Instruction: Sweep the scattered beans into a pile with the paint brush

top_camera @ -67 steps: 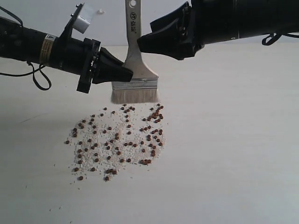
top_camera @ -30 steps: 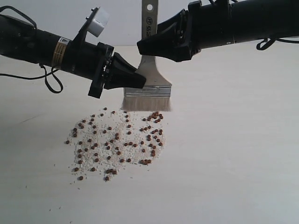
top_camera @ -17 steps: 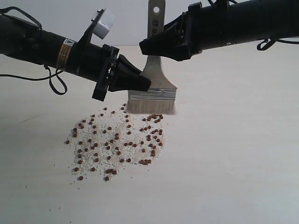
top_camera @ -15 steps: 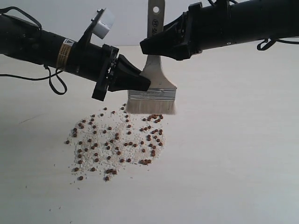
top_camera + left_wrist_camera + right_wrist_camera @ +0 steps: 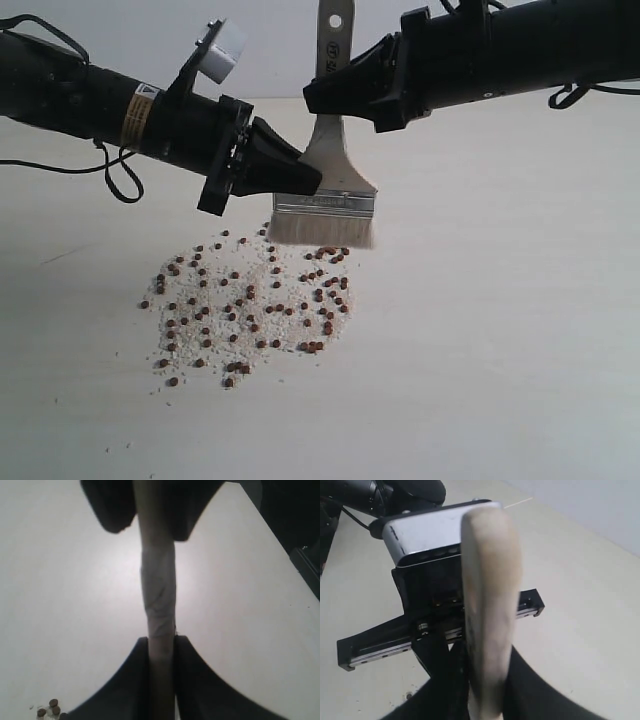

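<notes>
In the exterior view, the paint brush (image 5: pixel 327 185) hangs about upright between your two arms. Its long axis runs from top to bottom, the handle end with the hole is up and the off-white bristles point down. The broad face is turned to this camera, so the bristle edge runs along the far edge of the table (image 5: pixel 520 340). The bristle tips are at the far rim of the beans (image 5: pixel 250 305), which lie scattered toward the near edge. I cannot tell whether the tips touch the table. The left claw (image 5: pixel 306 183) grips the brush low, just above the metal ferrule, and the right claw (image 5: pixel 322 100) is on the handle higher up. I think this is a handover: the low grip holds the brush steady while the handle is taken for sweeping.

In the left wrist view you see the paint brush (image 5: pixel 158 600) edge-on. The left claw (image 5: pixel 161 647) is closed on it, one finger pressing each flat face. A few beans (image 5: pixel 48 709) show at the corner.

In the right wrist view, the handle of the paint brush (image 5: pixel 490 605) stands edge-on. The right claw (image 5: pixel 487 702) hugs it from both sides, and appears closed on it.
</notes>
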{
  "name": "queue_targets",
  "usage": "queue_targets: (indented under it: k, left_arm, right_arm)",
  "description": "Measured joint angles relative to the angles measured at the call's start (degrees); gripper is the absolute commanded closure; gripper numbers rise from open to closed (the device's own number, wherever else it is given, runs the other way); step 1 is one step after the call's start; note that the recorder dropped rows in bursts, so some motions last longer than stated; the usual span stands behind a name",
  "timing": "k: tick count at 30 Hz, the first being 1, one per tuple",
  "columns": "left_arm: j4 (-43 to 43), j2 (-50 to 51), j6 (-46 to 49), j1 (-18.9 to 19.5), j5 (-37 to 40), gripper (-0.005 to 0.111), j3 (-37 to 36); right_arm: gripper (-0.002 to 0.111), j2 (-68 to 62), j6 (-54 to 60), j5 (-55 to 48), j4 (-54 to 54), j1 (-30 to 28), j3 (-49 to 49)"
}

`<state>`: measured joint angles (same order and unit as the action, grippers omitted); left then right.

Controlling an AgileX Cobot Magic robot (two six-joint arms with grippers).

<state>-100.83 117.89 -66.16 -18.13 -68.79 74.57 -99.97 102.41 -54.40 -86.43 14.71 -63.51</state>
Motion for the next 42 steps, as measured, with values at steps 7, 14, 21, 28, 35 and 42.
queue_targets:
  k: [7,14,21,28,35,42]
  left_arm:
    - [0.0,0.0,0.0,0.0,0.0,0.103,0.0]
    - [0.42,0.0,0.67,0.0,0.1,0.031,0.0]
    - [0.42,0.0,1.68,0.99,-0.56,0.032,0.0]
    - [0.42,0.0,1.9,9.46,-0.56,0.086,0.0]
    - [6.79,-0.14,0.28,14.82,-0.69,0.107,-0.63]
    - [27.98,-7.93,8.81,15.48,16.88,0.107,-13.92]
  right_arm:
    - [0.108,0.0,0.0,0.28,0.0,0.12,0.0]
    - [0.108,0.0,-0.83,1.27,-0.13,0.12,0.0]
    - [0.108,0.0,-1.15,5.72,-1.39,0.12,0.0]
    - [0.108,2.77,0.4,14.71,-3.64,0.12,0.0]
    - [0.108,6.49,0.64,24.11,-4.29,0.12,0.0]
    - [0.108,7.37,-2.19,32.19,-4.39,0.12,0.0]
